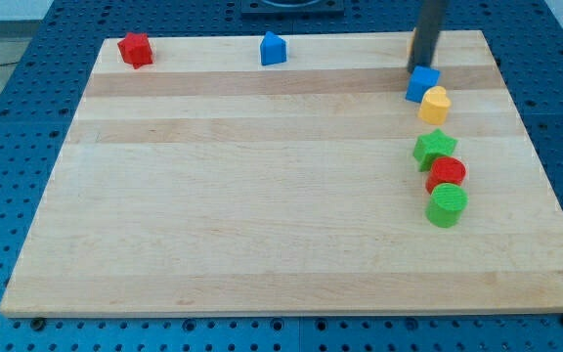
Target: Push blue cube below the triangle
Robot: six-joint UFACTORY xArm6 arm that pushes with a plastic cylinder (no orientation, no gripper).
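my tip [420, 68] touching blue cube [421, 84], wooden board [262, 196]

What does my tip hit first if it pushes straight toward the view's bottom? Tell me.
Your tip sits just above the blue cube, apparently touching it, so the cube comes first. The yellow block lies right behind it. Depth is uncertain.

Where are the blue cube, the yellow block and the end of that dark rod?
blue cube [421, 84], camera view, front face.
yellow block [434, 104], camera view, top.
my tip [421, 66], camera view, rod's lower end.
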